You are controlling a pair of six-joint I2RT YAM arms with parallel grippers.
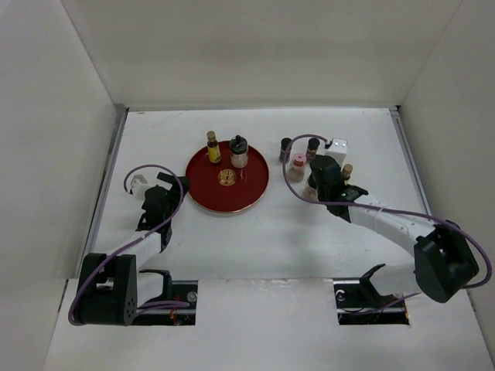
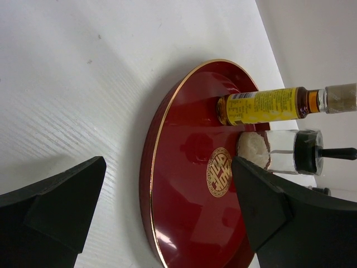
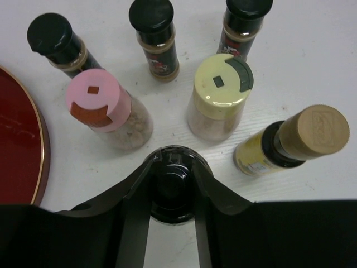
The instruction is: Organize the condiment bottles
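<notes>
Black-capped glass bottle (image 3: 173,195) sits clamped in our right tool (image 3: 174,167), among six loose glass bottles (image 3: 109,111) on the white tabletop (image 3: 312,44), at three o'clock of the round red tray (image 1: 209,189). Only a yellow-labelled bottle (image 1: 213,148) and a clear jar (image 1: 239,153) stand on that tray; we judge seven left. Our left tool (image 2: 167,167) gapes open, empty.

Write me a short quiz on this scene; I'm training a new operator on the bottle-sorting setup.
1. How many bottles stand on the red tray?
2. True or false: the left fingers hold a bottle.
3. Which cap sits between the right fingers: A pink, B black, C pale yellow?

Key
1. Two: the yellow bottle and the clear jar.
2. False; they are open and empty.
3. B, the black-capped bottle.
</notes>
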